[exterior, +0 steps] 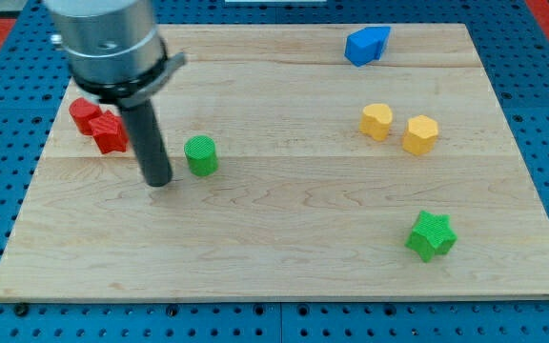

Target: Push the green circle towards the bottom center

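In the camera view, our tip (159, 181) rests on the worktop (284, 257) just to the left of the green circle (200, 155), a small gap between them. We carry no gripper, only the rod. Two red blocks (100, 123) sit touching at the view's left, behind the rod.

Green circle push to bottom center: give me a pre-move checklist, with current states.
1. Target in view: green circle unobstructed on the board: ok.
2. My tip visible: ok; it sits just to the view's left of the circle, slightly lower.
3. Tip placed behind the circle for a push toward the bottom center: not ok; it is beside it, not above.
4. Contact between tip and circle: none.
5. Path to the bottom center free of blocks: ok; green star lies far to the view's right.
6. Red blocks clear of the tip: ok.
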{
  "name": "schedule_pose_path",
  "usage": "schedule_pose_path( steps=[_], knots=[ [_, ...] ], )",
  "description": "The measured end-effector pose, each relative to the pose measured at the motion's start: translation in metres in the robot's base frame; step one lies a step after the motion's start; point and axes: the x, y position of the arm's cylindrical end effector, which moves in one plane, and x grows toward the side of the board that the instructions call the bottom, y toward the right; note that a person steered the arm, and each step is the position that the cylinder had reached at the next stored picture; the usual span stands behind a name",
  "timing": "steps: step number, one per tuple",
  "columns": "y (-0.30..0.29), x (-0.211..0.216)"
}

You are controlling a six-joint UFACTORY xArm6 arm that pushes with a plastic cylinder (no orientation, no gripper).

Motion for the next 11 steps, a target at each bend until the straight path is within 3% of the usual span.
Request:
schedule_pose_path(
  steps=[1, 2, 3, 7, 8, 10, 11],
  knots=[
    [0.042, -0.035],
    [0.081, -0.040],
    [0.171, -0.034],
    [0.138, -0.039],
    [0.138, -0.016],
    [0.129, -0.085],
    [0.189, -0.093]
  ],
)
